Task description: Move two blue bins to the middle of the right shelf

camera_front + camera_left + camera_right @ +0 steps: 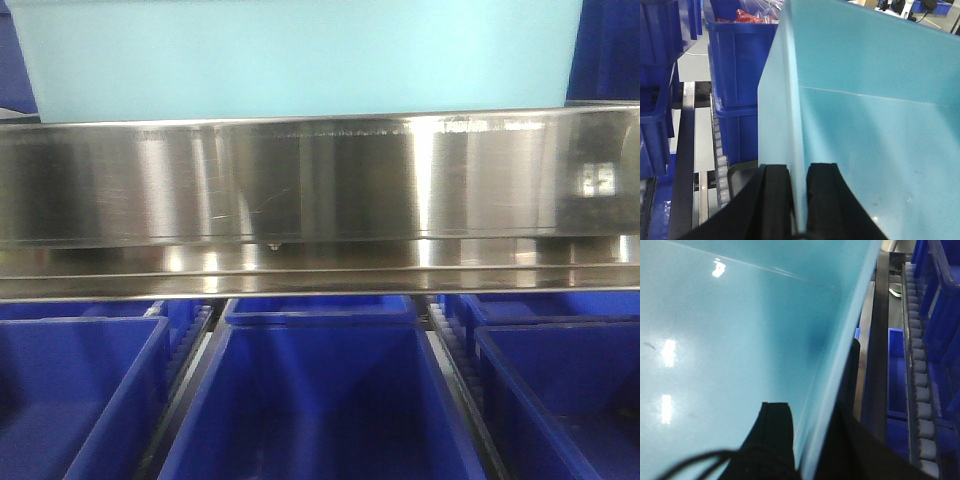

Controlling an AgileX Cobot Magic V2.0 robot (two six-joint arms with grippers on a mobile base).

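- Left gripper (799, 169): its two black fingers (775, 200) straddle the left side wall of the light blue bin (880, 125), one outside and one inside. The jaws are clenched onto that wall, with only the wall between them.
- Right gripper (812, 390): one black finger (775, 425) lies against the inner face of the same bin's (715, 340) right side wall, and the other sits behind the wall on the outside. The wall is grasped between them.
- Light blue bin, front view (300, 50): the bin fills the top of the frame, directly above a stainless steel shelf beam (300, 180). Whether it rests on the shelf cannot be told.
- Left wrist view only: outboard of the left gripper stand stacked dark blue bins (737, 65). The upper one holds a red item in clear film (747, 17). A roller track (720, 150) runs beside them.
- Right wrist view only: outboard of the right gripper runs a second roller track (920, 365), with dark blue bin walls (940, 315) beyond it.
- Front view only: under the beam sit three open dark blue bins side by side, the centre one (310, 400) seen from above.
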